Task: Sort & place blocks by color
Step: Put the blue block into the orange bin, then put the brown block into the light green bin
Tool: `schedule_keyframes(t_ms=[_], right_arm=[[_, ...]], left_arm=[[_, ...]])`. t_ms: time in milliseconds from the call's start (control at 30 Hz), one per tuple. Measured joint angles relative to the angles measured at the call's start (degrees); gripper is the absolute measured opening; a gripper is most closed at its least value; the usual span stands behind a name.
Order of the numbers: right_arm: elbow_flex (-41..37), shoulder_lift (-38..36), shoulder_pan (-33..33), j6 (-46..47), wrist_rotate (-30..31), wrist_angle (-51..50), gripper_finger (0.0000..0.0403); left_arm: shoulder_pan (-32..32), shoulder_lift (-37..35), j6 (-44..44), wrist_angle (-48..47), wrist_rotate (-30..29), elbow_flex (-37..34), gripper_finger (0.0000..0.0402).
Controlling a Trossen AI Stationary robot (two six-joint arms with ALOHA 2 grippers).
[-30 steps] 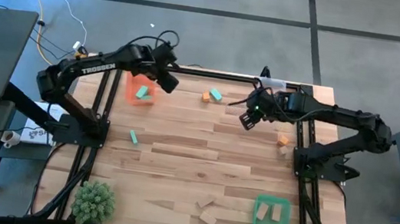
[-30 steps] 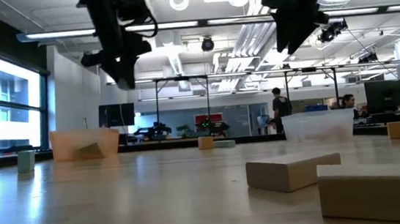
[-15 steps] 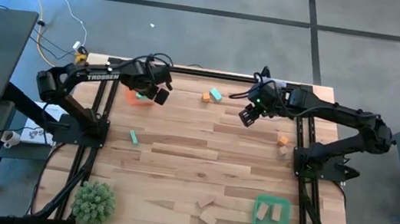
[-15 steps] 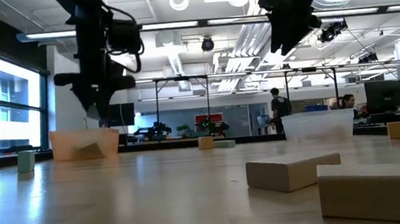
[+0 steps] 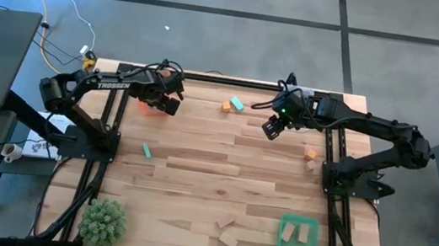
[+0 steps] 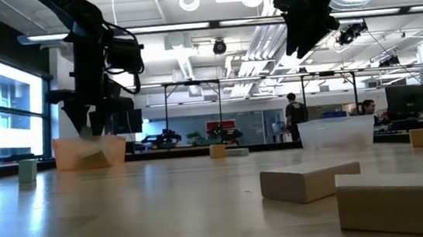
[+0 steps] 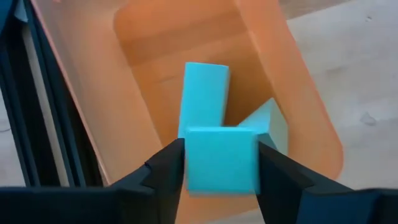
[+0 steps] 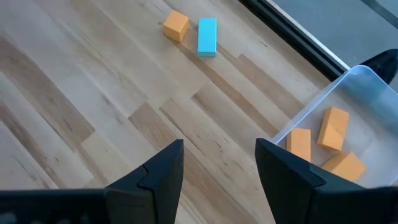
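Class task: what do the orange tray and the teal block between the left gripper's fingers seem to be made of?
Orange tray: likely plastic, translucent and smooth, with rounded moulded corners. Teal block: probably painted wood, though its flat, matte, opaque faces show no grain.

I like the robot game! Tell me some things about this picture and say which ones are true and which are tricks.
1. The left gripper has a teal wooden block between its fingers, over the orange plastic tray. True.
2. The right gripper carries an orange block. False: nothing is between its fingers.
3. The clear plastic tray has orange wooden blocks in it. True.
4. The green plastic tray is full of teal blocks. False: it holds two tan wooden blocks.
5. A spiky green plant stands at a table corner. True.
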Motion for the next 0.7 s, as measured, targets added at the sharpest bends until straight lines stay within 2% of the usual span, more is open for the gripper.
schedule_keyframes(t_ms=[200,333,433,600,700], right_arm=[[0.00,0.00,0.57,-0.02,-1.69,0.14,0.0186],[0.00,0.00,1.59,-2.07,-5.71,3.22,0.0186],[0.00,0.00,2.86,-3.41,-8.41,6.95,0.0186],[0.00,0.00,6.10,-2.91,-13.30,11.65,0.0186],[0.00,0.01,8.92,-3.08,-13.46,13.61,0.0186]], left_arm=[[1.33,0.00,1.47,0.03,1.24,0.00,0.0181],[3.06,0.00,3.41,-1.22,5.69,1.04,0.0187],[3.70,-0.25,6.79,-1.57,5.95,2.68,0.0186],[3.68,-4.35,10.71,-3.94,3.23,6.44,0.0186],[3.00,-8.92,12.00,-3.96,3.70,7.24,0.0186]])
